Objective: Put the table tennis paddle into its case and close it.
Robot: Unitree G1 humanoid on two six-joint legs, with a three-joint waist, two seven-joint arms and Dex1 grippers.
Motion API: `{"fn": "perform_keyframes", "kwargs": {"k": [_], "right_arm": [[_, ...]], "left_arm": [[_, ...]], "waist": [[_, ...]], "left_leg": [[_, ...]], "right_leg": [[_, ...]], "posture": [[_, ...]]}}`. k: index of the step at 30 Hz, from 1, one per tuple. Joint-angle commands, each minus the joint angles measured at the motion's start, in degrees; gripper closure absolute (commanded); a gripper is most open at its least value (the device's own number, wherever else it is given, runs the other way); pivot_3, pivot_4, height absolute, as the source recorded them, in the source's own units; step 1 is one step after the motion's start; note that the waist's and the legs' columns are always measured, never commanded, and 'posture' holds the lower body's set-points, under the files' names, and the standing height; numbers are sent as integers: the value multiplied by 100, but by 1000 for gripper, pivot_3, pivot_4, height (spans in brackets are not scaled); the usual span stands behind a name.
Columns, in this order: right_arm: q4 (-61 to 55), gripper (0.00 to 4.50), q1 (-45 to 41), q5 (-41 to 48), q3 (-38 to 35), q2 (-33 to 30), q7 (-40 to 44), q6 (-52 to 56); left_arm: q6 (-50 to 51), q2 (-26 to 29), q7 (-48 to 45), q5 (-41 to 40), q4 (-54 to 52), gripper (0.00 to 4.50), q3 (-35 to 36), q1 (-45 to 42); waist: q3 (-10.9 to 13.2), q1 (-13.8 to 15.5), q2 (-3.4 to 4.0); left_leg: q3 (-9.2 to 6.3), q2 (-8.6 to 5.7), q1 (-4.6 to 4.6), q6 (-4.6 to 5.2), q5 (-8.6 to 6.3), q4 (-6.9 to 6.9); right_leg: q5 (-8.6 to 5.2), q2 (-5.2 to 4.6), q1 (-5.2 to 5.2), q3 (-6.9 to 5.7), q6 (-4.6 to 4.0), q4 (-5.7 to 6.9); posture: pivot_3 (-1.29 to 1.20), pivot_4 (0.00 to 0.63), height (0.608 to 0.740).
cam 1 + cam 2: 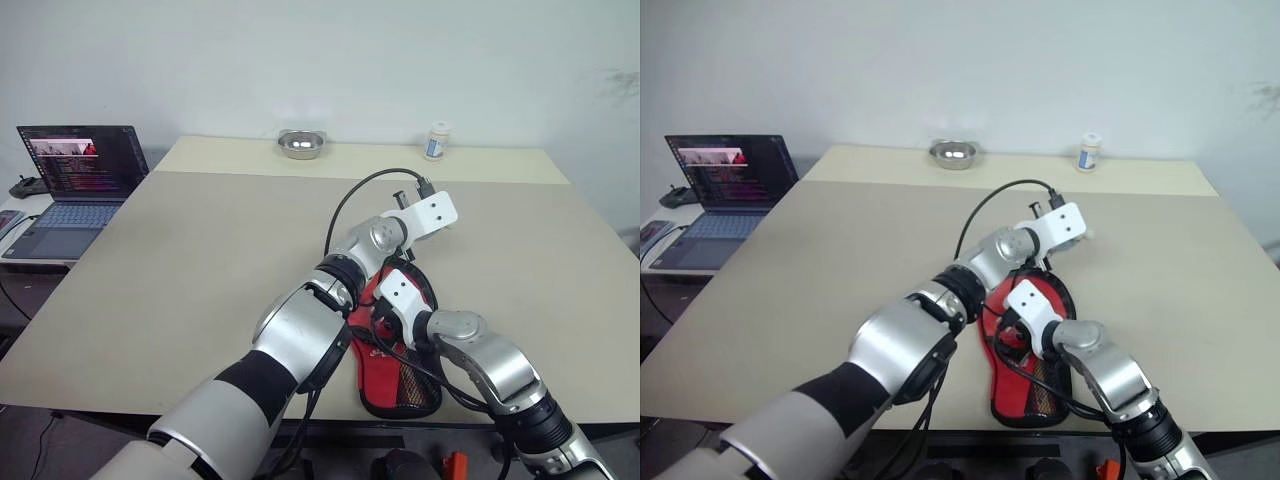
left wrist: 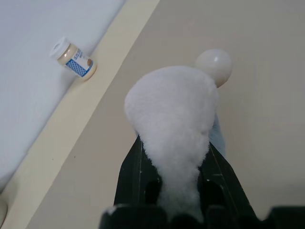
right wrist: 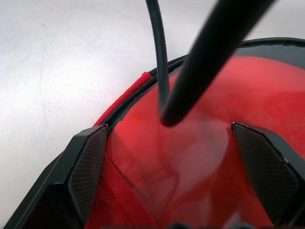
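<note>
Two arms [image 1: 330, 290] over case [image 1: 400, 385]

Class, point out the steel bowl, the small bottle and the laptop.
Bowl [image 1: 301, 144]: left eye view, on its rim.
Bottle [image 1: 436, 141]: left eye view, on its body.
Laptop [image 1: 82, 160]: left eye view, on its screen.

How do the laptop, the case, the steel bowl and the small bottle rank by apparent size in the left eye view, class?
1. laptop and case: too close to rank, and the arms cover part of the case.
2. steel bowl.
3. small bottle, smallest; both sit far from the camera.
</note>
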Motion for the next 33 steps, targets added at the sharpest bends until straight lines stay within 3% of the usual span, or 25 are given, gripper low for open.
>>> {"fn": "perform_keyframes", "kwargs": {"k": [1,10,22,33], "right_arm": [[465,0,409,11,474,-2,67,591],[525,0,370,-7,443,25,37,564],[680,0,171,-55,362,45,31,469],[70,0,-46,70,89,-39,46,712]], "left_arm": [[-379,-659,-148,-34,-290,4190,-26,-381],[-308,-806,-716,-115,-287,4192,-22,-133],[-401,-611,-2027,-235,-331,11,-38,233],[-307,271,-1955,-759,-455,11,479,138]], "waist": [[0,0,1],[-4,-6,2],[-16,-59,10],[-14,-134,11]], "left_leg": [[1,0,0,0,0,-1],[2,0,6,0,0,-20],[2,5,14,0,2,-54],[0,6,10,0,2,-54]], "right_leg": [[0,0,0,1,0,-1],[0,0,2,1,0,-15],[5,30,7,6,7,-51],[6,29,5,6,7,-51]], "posture": [[0,150,740],[0,150,740],[0,150,740],[0,150,740]]}}
